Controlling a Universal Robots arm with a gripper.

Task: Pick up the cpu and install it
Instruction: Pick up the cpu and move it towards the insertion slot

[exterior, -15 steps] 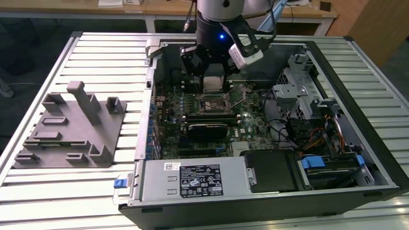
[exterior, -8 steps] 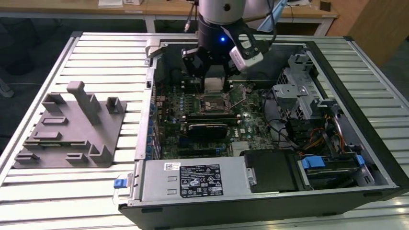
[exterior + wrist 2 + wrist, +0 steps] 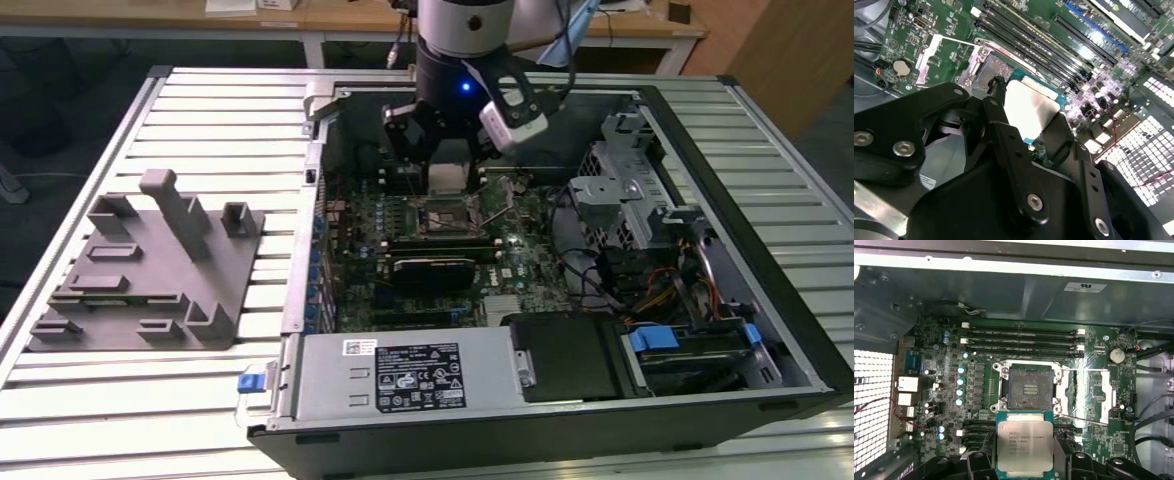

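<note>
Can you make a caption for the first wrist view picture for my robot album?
The gripper holds the cpu over the green motherboard, near the open, empty socket.

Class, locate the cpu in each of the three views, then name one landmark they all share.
Exterior view: the cpu hangs in the gripper, above the motherboard.
Second wrist view: the cpu sits between the black fingers, beside the cpu socket.
First wrist view: the cpu lies next to the cpu socket.
Shared landmark: the open cpu socket.
</note>
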